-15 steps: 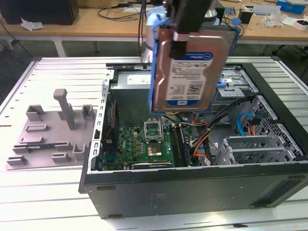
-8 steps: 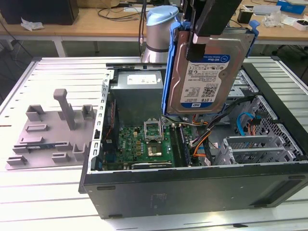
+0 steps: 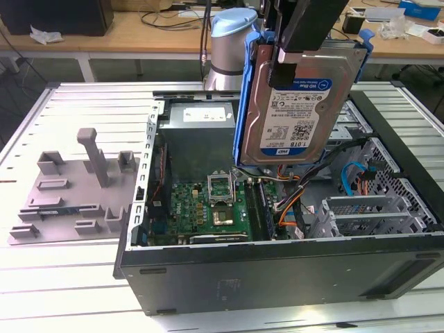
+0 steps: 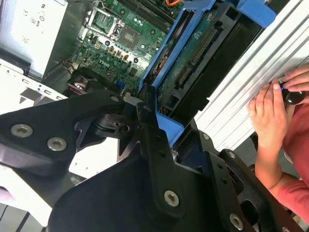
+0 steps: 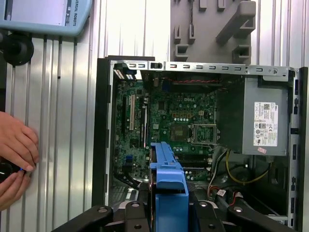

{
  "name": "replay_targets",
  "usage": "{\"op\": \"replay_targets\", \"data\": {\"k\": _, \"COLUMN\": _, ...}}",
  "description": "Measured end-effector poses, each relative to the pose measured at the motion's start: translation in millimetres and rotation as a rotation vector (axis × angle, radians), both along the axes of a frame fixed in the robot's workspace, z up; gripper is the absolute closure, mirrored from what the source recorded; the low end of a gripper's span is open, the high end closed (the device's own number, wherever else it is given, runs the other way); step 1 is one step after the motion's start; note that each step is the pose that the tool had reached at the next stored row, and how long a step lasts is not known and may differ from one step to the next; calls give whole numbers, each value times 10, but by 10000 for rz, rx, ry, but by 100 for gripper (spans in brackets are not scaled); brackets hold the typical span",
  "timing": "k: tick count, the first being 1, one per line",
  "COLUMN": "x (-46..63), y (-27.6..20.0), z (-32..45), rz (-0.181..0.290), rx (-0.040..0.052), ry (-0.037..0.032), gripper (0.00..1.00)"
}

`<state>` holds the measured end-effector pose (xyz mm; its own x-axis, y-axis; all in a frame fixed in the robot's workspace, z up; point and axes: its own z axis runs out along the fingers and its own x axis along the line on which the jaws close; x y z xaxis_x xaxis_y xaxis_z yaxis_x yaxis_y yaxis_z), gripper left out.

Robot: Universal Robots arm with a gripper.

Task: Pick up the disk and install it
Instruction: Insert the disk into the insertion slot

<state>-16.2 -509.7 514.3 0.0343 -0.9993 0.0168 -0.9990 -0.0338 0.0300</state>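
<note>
Silver rectangular blue-bracketed hard drive (image 3: pixel 300 114), clamped near-upright by the black end effector (image 3: pixel 291 55) above an open black metal computer case (image 3: pixel 263 274).

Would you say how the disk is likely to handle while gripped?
The disk looks like rigid metal, so probably stiff and fairly heavy for its size. Hanging from one end in the gripper, it may swing; its blue bracket could flex.

Ribbed metal counter (image 3: pixel 62 291) is carrying an open computer case (image 3: pixel 277 277), with a grey plastic fixture (image 3: pixel 69 201) lying beside it.
</note>
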Motion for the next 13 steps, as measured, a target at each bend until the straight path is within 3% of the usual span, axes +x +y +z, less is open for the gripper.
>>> {"op": "replay_targets", "data": {"k": 5, "x": 12, "y": -1, "z": 0, "rz": 2, "rx": 0, "ry": 0, "gripper": 63}}
{"op": "replay_targets", "data": {"k": 13, "x": 263, "y": -28, "z": 0, "rz": 0, "rx": 0, "ry": 0, "gripper": 63}}
